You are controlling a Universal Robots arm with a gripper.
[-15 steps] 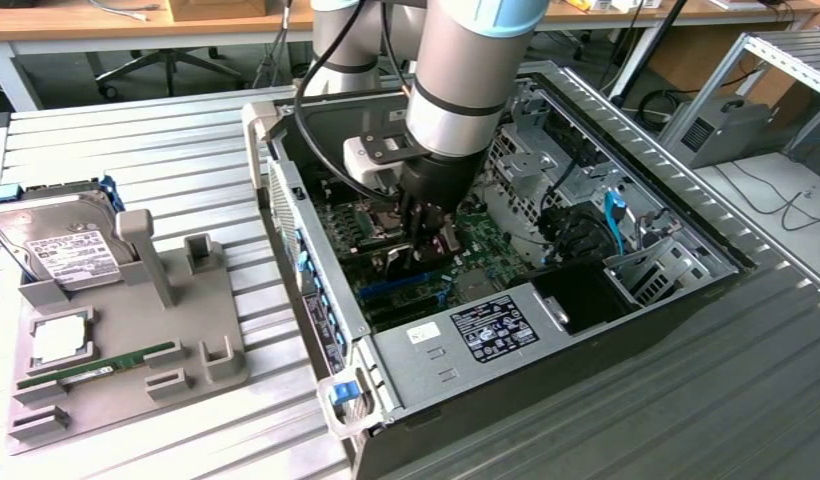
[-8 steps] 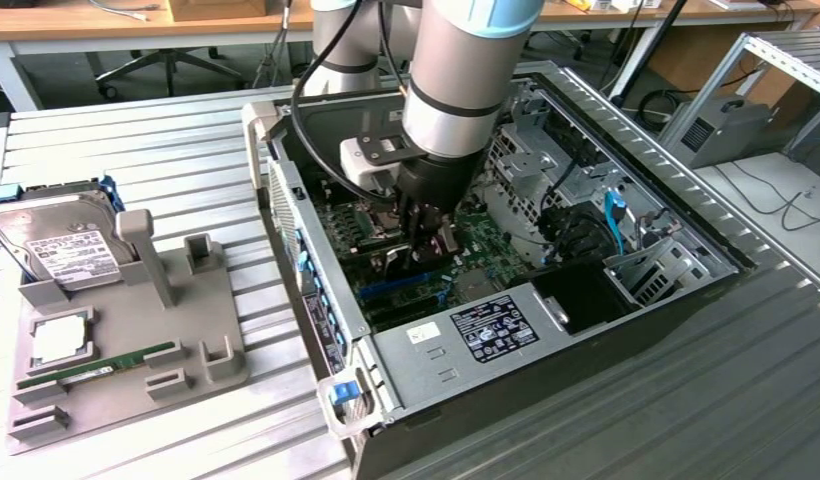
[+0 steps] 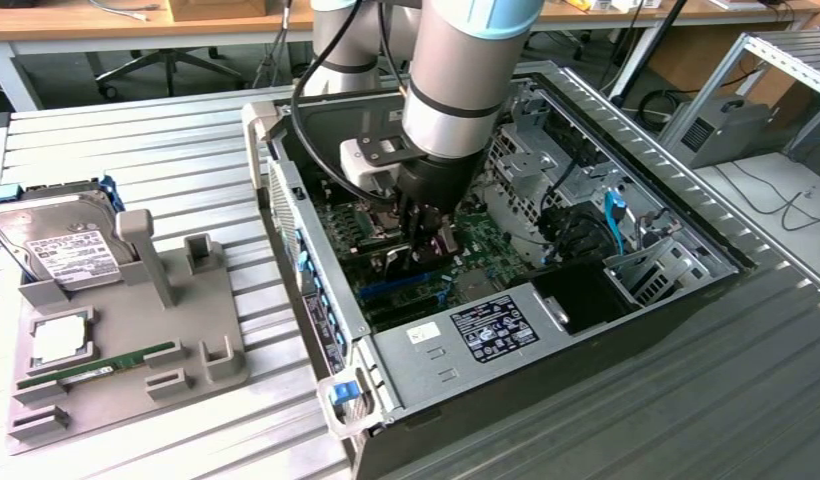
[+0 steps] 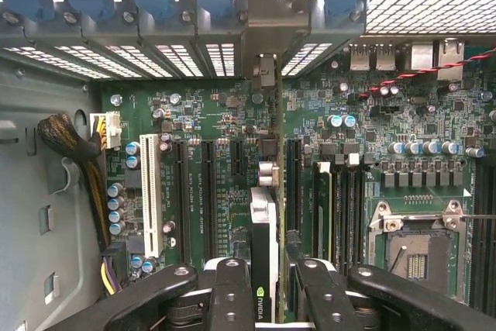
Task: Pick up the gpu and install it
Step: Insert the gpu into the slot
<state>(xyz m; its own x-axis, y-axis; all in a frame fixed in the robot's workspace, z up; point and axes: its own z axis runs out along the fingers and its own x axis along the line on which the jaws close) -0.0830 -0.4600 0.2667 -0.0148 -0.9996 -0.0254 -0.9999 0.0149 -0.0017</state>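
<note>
The robot arm's black gripper (image 3: 428, 233) reaches down into the open metal computer case (image 3: 297, 215). Its fingers are clamped on the thin black gpu (image 4: 263, 222). The card stands on edge over the green motherboard (image 4: 225, 114), between long black slots (image 4: 209, 191). Its silvery-tan bracket (image 4: 267, 32) sits at the case's rear openings.

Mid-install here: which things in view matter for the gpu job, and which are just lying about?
In the job: gpu, held in the pincer; motherboard slots; open computer case.
Lying about: hard drive; RAM stick; grey tray.
</note>
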